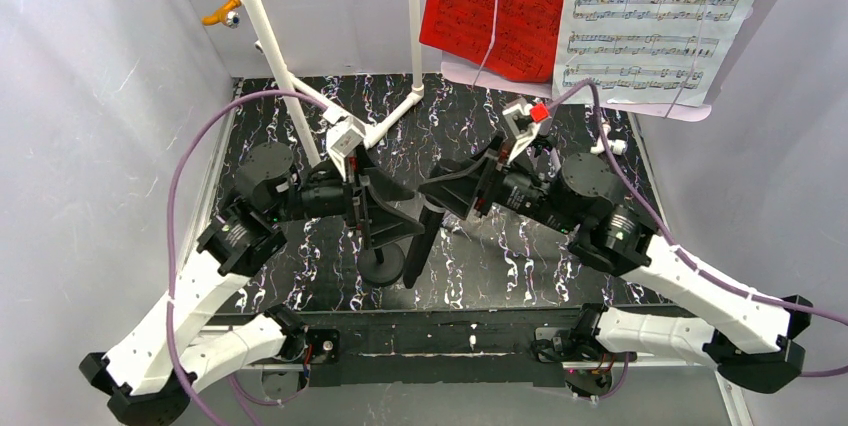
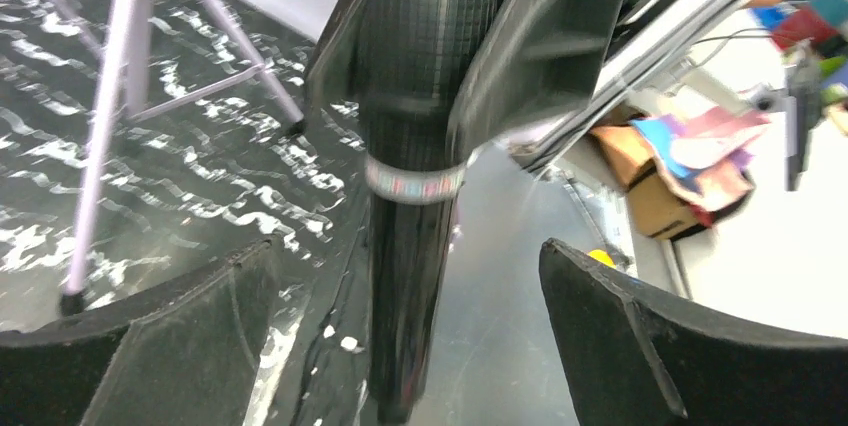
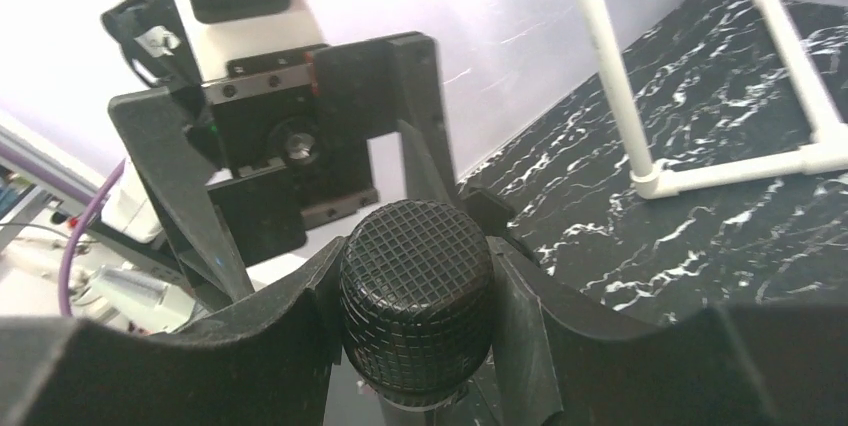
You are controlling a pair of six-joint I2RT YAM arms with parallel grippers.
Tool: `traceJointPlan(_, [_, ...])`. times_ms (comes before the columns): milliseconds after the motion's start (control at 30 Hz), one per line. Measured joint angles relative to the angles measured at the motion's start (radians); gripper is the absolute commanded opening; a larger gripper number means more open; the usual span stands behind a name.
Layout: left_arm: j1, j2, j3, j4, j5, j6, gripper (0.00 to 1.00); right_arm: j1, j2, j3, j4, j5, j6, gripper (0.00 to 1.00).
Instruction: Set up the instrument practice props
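Right wrist view: my right gripper [image 3: 418, 276] is closed partway on the microphone [image 3: 415, 316], with one finger pressed to each side of its round mesh head. I hold it by that head alone. Facing me across the microphone is my left gripper [image 2: 408, 261], its jaws spread wide.

From the left wrist camera, the microphone's black body runs down between my left fingers [image 2: 200, 326]. There is clear space on both sides, so that gripper touches nothing and holds nothing. A shiny band circles the body just under the head, which my right fingers clasp. Whether the lower end touches the table [image 1: 480, 256] I cannot tell, since it runs out of the frame.

In the top view, the two grippers meet over the near middle of the black marbled table. The microphone hangs between them, leaning a little, its lower end toward the near edge. The round-base stand [image 1: 382, 266] sits on the table just left of it, under my left gripper, and the microphone is not seated in it.

At the far right, the music stand [image 1: 480, 76] carries both sheets side by side. The red sheet [image 1: 495, 6] is on the left and the white sheet [image 1: 660, 16] on the right, slightly overlapping the red one. Its lilac tripod legs [image 2: 100, 126] show in the left wrist camera, well apart from the microphone. A white pipe frame [image 1: 270, 46] rises at the far left of the table.
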Motion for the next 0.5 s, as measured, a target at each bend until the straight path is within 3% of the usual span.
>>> traceJointPlan(167, [0.000,-0.099,0.087,-0.272,-0.158,0.127,0.98,0.000,-0.082,-0.029,-0.026,0.063,-0.031,0.01])
traceJointPlan(300, [0.000,-0.278,0.110,-0.444,-0.402,0.225,0.98,0.000,-0.129,-0.032,-0.048,0.104,-0.059,0.01])
traceJointPlan(500, [0.000,-0.422,0.076,-0.551,-0.684,0.320,0.98,0.000,-0.129,-0.036,-0.062,0.126,-0.087,0.01])
